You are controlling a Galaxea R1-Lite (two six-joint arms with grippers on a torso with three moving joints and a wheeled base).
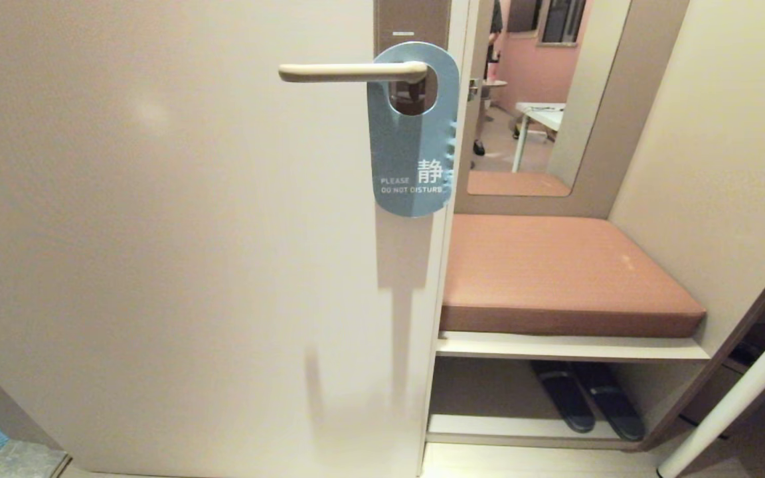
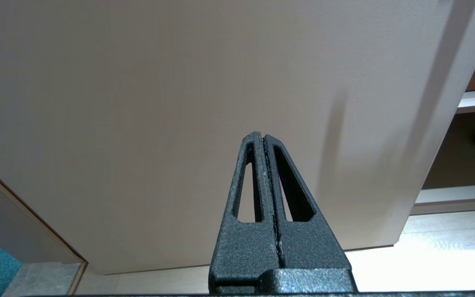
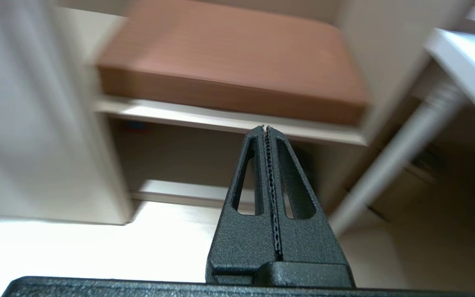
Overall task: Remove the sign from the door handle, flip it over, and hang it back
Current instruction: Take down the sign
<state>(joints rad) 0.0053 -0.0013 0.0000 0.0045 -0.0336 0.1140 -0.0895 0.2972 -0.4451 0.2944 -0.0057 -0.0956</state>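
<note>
Sign not yet taken off.
The sign [image 1: 413, 133] hung blue side out on the door handle [image 1: 352, 72]; both claws (left claw [image 2: 261, 135], right claw [image 3: 264, 128]) were closed, empty, needing an approach.

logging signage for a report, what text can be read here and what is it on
"PLEASE DO NOT DISTURB": white print, lower part of the blue sign hanging on the door handle.
"静": large white character on the same sign, beside "PLEASE".
No other readable text in any view.
</note>
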